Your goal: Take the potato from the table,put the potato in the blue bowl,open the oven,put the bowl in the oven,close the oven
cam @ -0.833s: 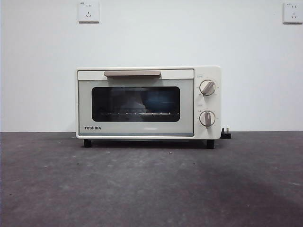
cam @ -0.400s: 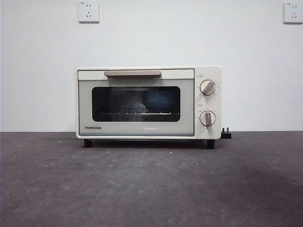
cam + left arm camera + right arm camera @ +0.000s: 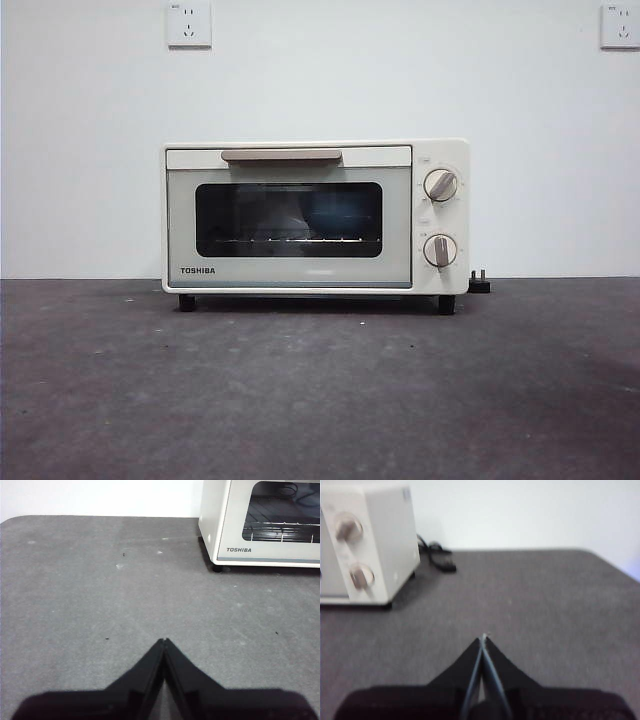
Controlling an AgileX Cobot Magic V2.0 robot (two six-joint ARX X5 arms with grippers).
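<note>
The cream Toshiba oven [image 3: 315, 216] stands door shut on the grey surface [image 3: 320, 400]; left tool [image 3: 164, 641] and right tool [image 3: 483, 637] hang closed, holding nothing.

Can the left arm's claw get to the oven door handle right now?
Probably yes. The left claw is shut and holds nothing, and only bare table lies between it and the oven. The handle is uncovered.
</note>
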